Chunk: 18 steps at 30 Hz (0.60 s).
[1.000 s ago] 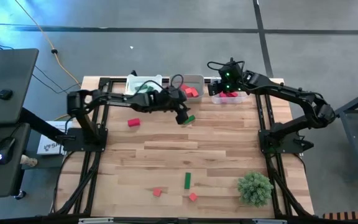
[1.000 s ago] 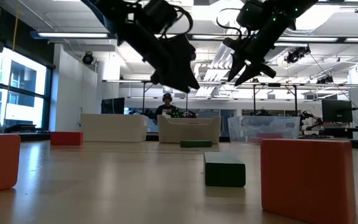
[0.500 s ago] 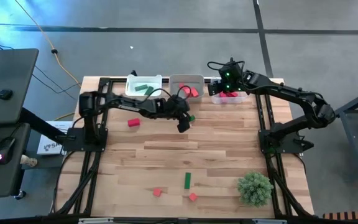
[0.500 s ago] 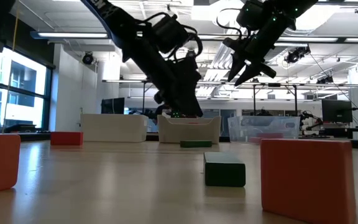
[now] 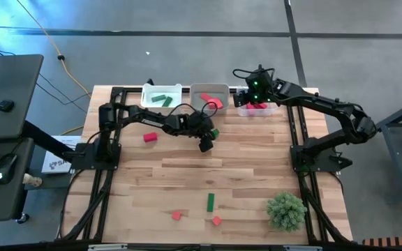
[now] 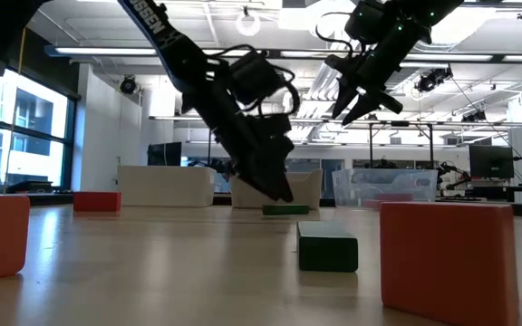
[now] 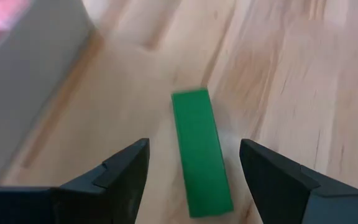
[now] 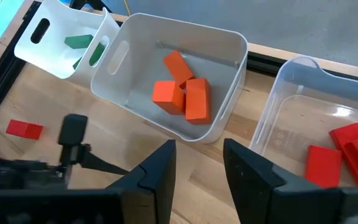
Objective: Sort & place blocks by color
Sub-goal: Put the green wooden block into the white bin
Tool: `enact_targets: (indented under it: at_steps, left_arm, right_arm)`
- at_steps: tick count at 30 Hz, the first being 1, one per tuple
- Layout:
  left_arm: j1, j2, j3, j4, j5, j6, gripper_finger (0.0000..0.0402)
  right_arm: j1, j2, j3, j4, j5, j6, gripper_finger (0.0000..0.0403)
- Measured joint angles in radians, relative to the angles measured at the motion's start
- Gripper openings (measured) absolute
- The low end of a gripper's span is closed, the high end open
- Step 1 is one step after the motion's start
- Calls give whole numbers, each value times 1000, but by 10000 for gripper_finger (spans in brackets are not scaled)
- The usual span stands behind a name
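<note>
The left pincer [image 7: 191, 168], released wide, straddles a short green bar-shaped block [image 7: 201, 149] lying on the wooden bench [image 5: 243, 160] near its far edge, just before the trays. The block's long axis runs between the fingers. The right pincer [image 8: 197, 165], half-parted and empty, hovers over the trays.

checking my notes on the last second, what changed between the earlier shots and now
The left gripper has come down toward the table and now sits low over the green block by the middle tray, jaws open on either side of it, nothing gripped yet. The right gripper stayed high above the trays, empty. The blocks and the plant ball did not move.
</note>
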Motion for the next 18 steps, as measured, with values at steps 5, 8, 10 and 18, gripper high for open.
enact_targets:
  at_steps: [5, 8, 10, 18]
  left_arm:
    - [0, 34, 0, -1, 11, -1, 241]
    - [1, 47, 0, 9, 10, -8, 241]
    - [2, 48, 0, 9, 10, -8, 239]
    - [3, 51, 0, 29, -3, 28, 142]
  right_arm:
    - [0, 0, 0, 0, 0, 1, 124]
    - [0, 0, 0, 0, 0, 0, 124]
    - [0, 0, 0, 0, 0, 0, 124]
    - [0, 0, 0, 0, 2, -6, 124]
